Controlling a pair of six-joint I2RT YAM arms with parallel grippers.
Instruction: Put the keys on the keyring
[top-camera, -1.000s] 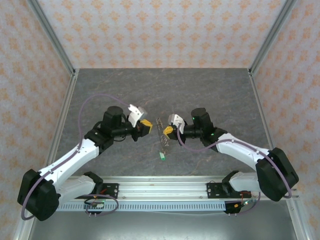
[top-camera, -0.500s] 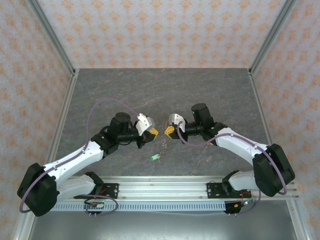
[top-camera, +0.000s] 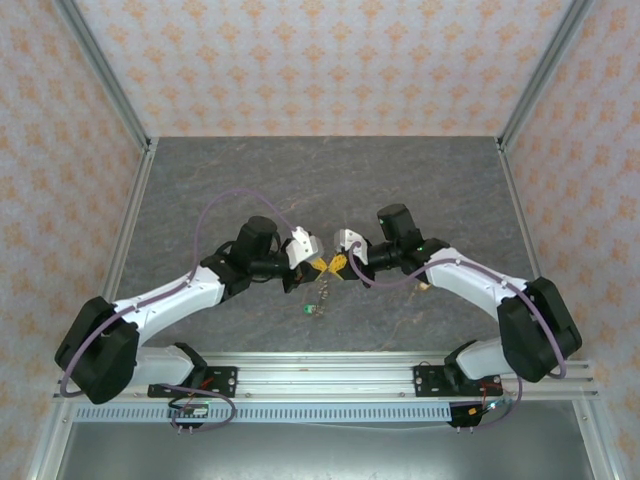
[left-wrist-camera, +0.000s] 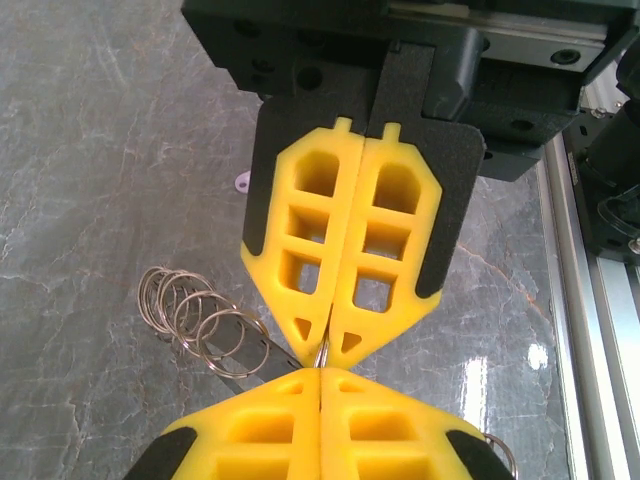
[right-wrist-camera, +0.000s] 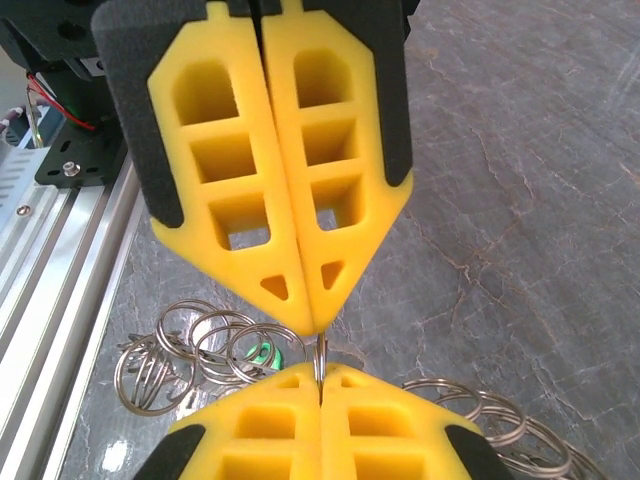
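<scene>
Meeting tip to tip above the tabletop (top-camera: 420, 190), both arms bent inward; left pincer (top-camera: 318, 265) and right pincer (top-camera: 338, 263) clamped shut on the keyring (top-camera: 322, 288), loops and green tag (top-camera: 309, 309) hanging off the tips.

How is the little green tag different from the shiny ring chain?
The green tag is one small bright piece; the ring chain is many linked silvery loops. The left gripper and right gripper pinch the ring chain; neither touches the green tag, which sits at its end. Both are joined together.
</scene>
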